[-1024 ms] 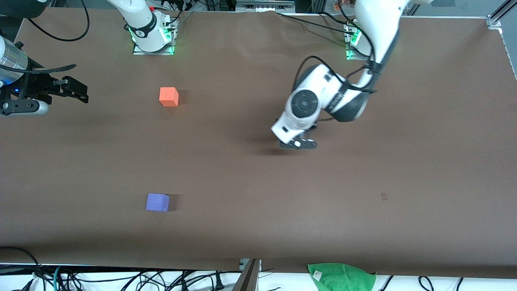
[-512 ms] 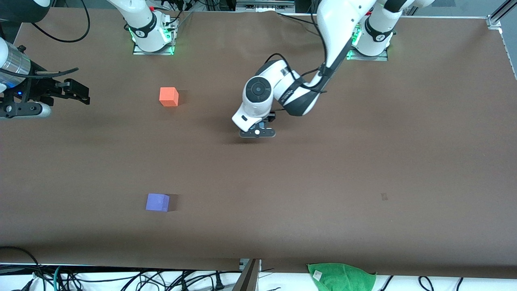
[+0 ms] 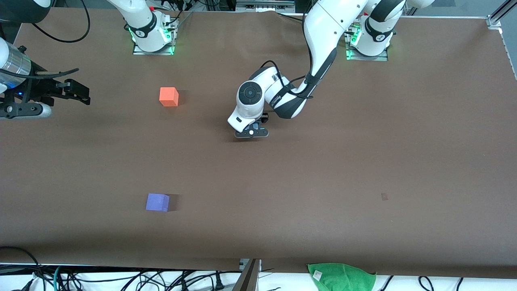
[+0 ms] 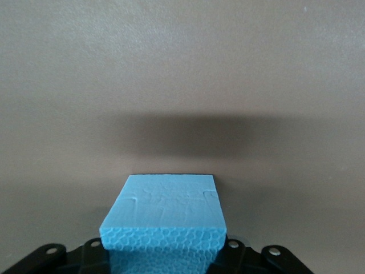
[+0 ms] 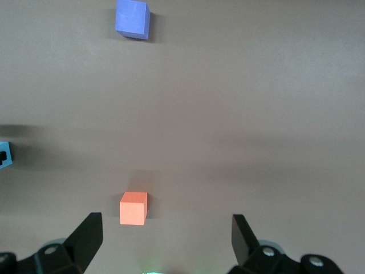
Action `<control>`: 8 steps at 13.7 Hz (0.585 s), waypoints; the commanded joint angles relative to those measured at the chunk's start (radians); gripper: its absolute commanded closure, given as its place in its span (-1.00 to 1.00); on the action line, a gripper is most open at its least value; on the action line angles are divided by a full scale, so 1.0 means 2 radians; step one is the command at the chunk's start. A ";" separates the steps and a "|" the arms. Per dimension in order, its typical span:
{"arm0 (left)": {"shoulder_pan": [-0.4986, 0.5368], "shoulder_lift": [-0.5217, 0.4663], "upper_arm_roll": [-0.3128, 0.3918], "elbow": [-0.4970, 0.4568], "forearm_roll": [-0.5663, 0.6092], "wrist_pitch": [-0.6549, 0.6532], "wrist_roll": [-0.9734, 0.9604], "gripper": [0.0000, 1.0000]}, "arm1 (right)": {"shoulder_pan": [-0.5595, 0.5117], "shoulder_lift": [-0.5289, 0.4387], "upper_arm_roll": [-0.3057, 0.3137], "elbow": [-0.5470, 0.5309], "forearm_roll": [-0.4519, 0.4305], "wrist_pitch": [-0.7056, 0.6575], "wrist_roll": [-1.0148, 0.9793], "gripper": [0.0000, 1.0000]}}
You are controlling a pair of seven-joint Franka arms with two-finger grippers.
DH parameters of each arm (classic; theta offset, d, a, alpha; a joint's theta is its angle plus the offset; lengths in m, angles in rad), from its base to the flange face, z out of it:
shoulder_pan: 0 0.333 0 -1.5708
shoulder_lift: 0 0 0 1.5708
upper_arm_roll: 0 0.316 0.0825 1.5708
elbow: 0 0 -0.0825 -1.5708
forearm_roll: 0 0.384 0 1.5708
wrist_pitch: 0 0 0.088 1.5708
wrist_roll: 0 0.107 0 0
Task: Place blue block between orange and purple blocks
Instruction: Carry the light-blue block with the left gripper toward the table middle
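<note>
Your left arm point(image 3: 323, 36) reaches over mid-table, wrist bent down, left gripper point(image 3: 251, 133) clenched on the blue block point(image 4: 164, 214) above bare table. Your right gripper point(image 5: 165, 235) waits with fingers spread above the right arm's end, near the orange block point(image 3: 169, 97); the purple block point(image 3: 157, 202) lies nearer the camera.

Blue block point(image 4: 165, 220) partly cut off

Sky-blue block point(image 4: 164, 214), orange block point(image 3: 169, 96), violet-purple block point(image 3: 157, 202), brown table point(image 3: 363, 161).
</note>
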 commanded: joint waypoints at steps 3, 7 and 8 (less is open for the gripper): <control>-0.003 0.003 0.004 0.018 0.012 -0.007 -0.021 -1.00 | -0.001 0.002 0.002 0.007 0.005 0.003 -0.006 -1.00; 0.002 -0.020 0.004 0.020 0.014 -0.025 -0.018 -1.00 | -0.001 0.009 0.002 0.006 0.003 0.005 -0.006 -1.00; 0.003 -0.031 0.004 0.021 0.014 -0.043 -0.018 -1.00 | 0.000 0.011 0.002 0.006 0.004 0.008 -0.006 -1.00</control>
